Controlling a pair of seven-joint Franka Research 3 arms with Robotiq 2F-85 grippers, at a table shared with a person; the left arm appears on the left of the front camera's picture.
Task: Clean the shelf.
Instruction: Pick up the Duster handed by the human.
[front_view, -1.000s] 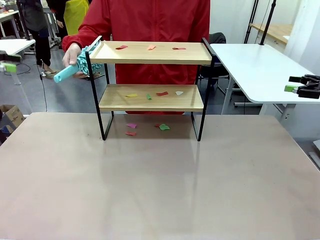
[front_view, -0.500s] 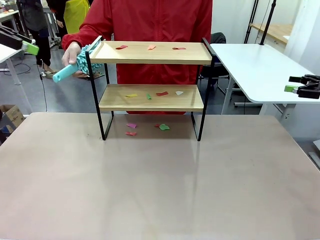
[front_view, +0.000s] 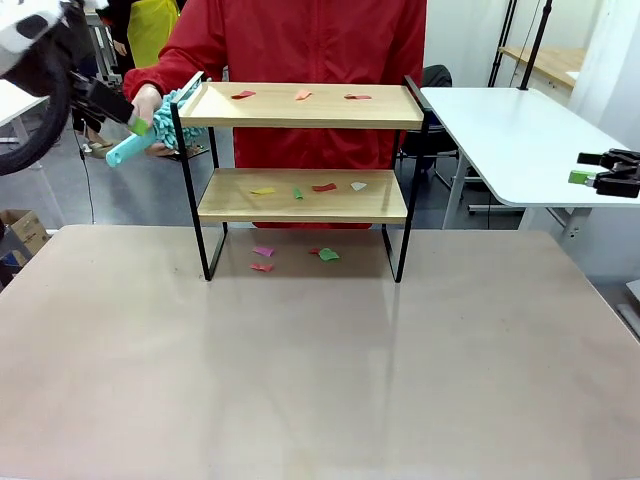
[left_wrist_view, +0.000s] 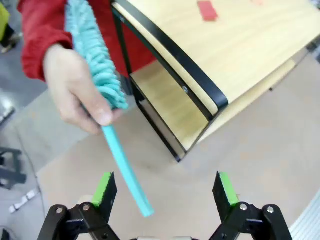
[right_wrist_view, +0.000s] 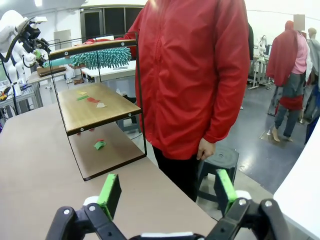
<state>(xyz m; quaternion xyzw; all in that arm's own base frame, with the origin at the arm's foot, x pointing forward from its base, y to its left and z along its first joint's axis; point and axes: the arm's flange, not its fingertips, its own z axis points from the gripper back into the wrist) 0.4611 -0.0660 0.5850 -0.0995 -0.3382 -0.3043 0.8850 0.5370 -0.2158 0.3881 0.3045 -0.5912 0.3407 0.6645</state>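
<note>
Brown table (front_view: 320, 380); shelf (front_view: 392, 108) boards hold coloured scraps (front_view: 323, 187).

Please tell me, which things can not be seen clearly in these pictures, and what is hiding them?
Front view: the left gripper is blurred and its arm cut off by the picture's edge; contact with the duster is unclear.
Front view: the person's hand and the rail of the shelf hide part of the duster's head.
Right wrist view: the top board is seen edge-on, so its coloured scraps are hidden.

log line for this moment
phase: duster handover | left gripper: open, by duster handle | hand: holds duster | right gripper: open | shelf: scraps on both boards
</note>
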